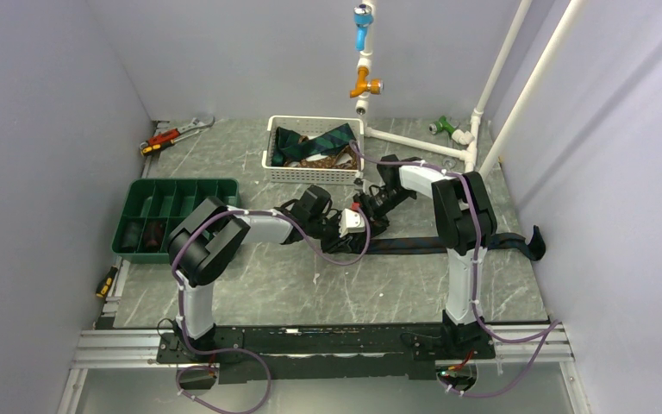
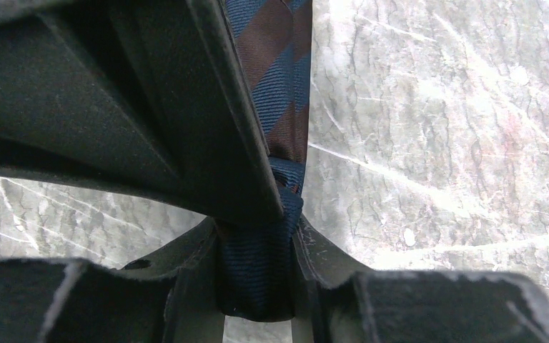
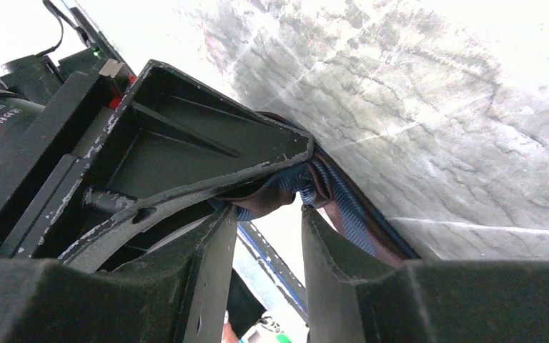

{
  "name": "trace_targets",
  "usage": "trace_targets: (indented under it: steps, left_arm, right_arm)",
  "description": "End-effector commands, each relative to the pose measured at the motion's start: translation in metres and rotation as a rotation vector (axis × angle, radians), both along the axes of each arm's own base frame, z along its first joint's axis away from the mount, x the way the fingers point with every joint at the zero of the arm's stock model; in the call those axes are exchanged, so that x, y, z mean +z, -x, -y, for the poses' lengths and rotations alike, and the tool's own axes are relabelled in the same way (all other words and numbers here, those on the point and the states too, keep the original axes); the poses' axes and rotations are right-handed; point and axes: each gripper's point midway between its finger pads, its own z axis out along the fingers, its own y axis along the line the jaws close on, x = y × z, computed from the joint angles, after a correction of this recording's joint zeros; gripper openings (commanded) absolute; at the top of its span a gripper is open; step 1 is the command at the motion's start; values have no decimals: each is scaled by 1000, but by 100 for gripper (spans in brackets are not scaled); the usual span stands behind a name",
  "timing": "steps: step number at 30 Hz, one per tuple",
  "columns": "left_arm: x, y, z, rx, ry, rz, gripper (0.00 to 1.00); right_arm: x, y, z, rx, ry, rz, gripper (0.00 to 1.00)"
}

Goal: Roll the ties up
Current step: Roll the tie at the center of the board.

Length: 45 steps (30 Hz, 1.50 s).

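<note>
A navy and brown striped tie (image 1: 422, 245) lies in a strip across the table to the right edge, where its end turns up against the wall. Both grippers meet at its left end. My left gripper (image 1: 345, 226) is shut on the navy fabric (image 2: 257, 264), which fills the gap between its fingers (image 2: 186, 286); the striped tie (image 2: 279, 64) runs away up the view. My right gripper (image 3: 268, 211) stands open, light showing between its fingers (image 3: 207, 271), with the bunched tie (image 3: 286, 187) just past their tips. The left gripper's finger (image 3: 186, 143) lies against it.
A white basket (image 1: 310, 175) at the back holds more ties (image 1: 315, 142). A green compartment tray (image 1: 172, 185) stands at the left with dark rolls (image 1: 142, 235) in it. A wrench (image 1: 177, 134), a screwdriver (image 1: 106, 282) and white pipes (image 1: 414, 142) lie round the edges.
</note>
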Motion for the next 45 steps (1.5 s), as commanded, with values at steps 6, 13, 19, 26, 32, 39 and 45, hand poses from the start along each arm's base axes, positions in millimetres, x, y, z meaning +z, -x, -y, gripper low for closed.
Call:
trace_targets:
  steps: [6, 13, 19, 26, 32, 39, 45]
  left_arm:
    - [-30, 11, -23, 24, -131, -62, 35]
    - [-32, 11, -23, 29, -132, -68, 35]
    - [-31, 12, -23, 30, -133, -66, 35]
    - [-33, 14, -25, 30, -136, -74, 36]
    - [-23, 17, -23, 14, -86, -61, 45]
    - [17, 19, -10, -37, 113, 22, 71]
    - [15, 9, -7, 14, 142, 34, 76]
  right_arm:
    - [15, -6, -12, 4, -88, 6, 33]
    - [23, -3, -18, 16, -130, -14, 41]
    - [-8, -4, -5, 11, 11, -11, 32]
    - [-6, -7, 3, 3, 20, 10, 0]
    - [-12, -4, 20, 31, 36, 19, 0]
    - [-54, 0, 43, 66, 79, -24, 0]
    - [-59, -2, 51, 82, 91, 17, 0]
